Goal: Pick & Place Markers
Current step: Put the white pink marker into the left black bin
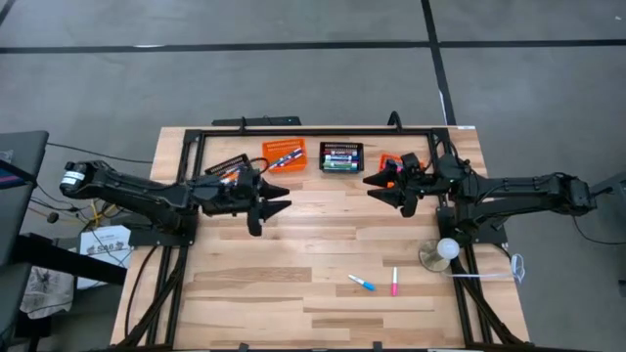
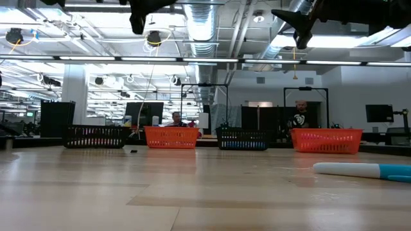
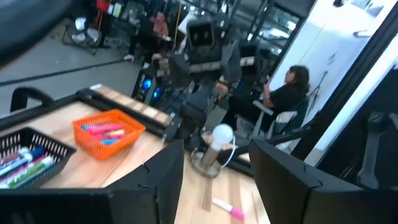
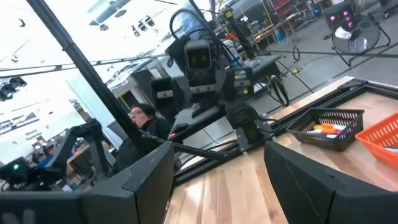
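Observation:
Two markers lie flat on the wooden table toward its near right: a white one with a blue cap (image 1: 362, 284) (image 2: 363, 170) and a white one with a pink cap (image 1: 394, 281) (image 3: 227, 208). More markers fill four mesh baskets along the far edge. My left gripper (image 1: 284, 198) (image 3: 214, 180) is open, held above the table just in front of the left baskets. My right gripper (image 1: 370, 186) (image 4: 217, 168) is open too, in the air in front of the right orange basket (image 1: 391, 161). The two grippers face each other.
The baskets stand in a row: black (image 2: 96, 136), orange (image 1: 284, 154), black (image 1: 340, 156), then orange (image 2: 326, 140). A white ball on a round base (image 1: 440, 252) stands by the right arm's mount. A dark frame rims the table (image 1: 245, 313). People sit in the room beyond.

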Robot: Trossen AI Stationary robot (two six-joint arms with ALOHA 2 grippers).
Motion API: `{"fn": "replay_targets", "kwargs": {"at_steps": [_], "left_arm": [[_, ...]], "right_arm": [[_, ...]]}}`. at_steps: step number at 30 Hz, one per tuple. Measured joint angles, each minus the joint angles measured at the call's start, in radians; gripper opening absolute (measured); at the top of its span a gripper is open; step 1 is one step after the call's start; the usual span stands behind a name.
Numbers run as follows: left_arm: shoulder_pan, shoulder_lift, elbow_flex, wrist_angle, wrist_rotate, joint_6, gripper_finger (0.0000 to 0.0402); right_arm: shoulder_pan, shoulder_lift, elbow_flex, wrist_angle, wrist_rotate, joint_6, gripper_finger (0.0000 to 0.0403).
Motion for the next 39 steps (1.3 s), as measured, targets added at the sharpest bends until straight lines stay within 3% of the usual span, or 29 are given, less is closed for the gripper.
{"fn": "replay_targets", "kwargs": {"at_steps": [7,16,24,39], "left_arm": [[0.000,-0.079,0.000,-0.005,0.003,-0.049,0.0181],[0.000,-0.142,-0.020,-0.042,0.225,0.070,0.0181],[-0.001,-0.201,-0.124,-0.034,0.229,-0.009,0.0181],[-0.006,-0.229,-0.204,0.004,0.242,-0.002,0.0181]], "right_arm": [[0.019,0.000,0.002,0.002,0.003,-0.008,0.0240],[0.103,0.000,0.058,0.000,-0.023,-0.164,0.0240],[0.117,0.000,0.115,-0.108,-0.023,-0.188,0.0240],[0.117,0.000,0.116,-0.114,-0.024,-0.188,0.0240]]}}
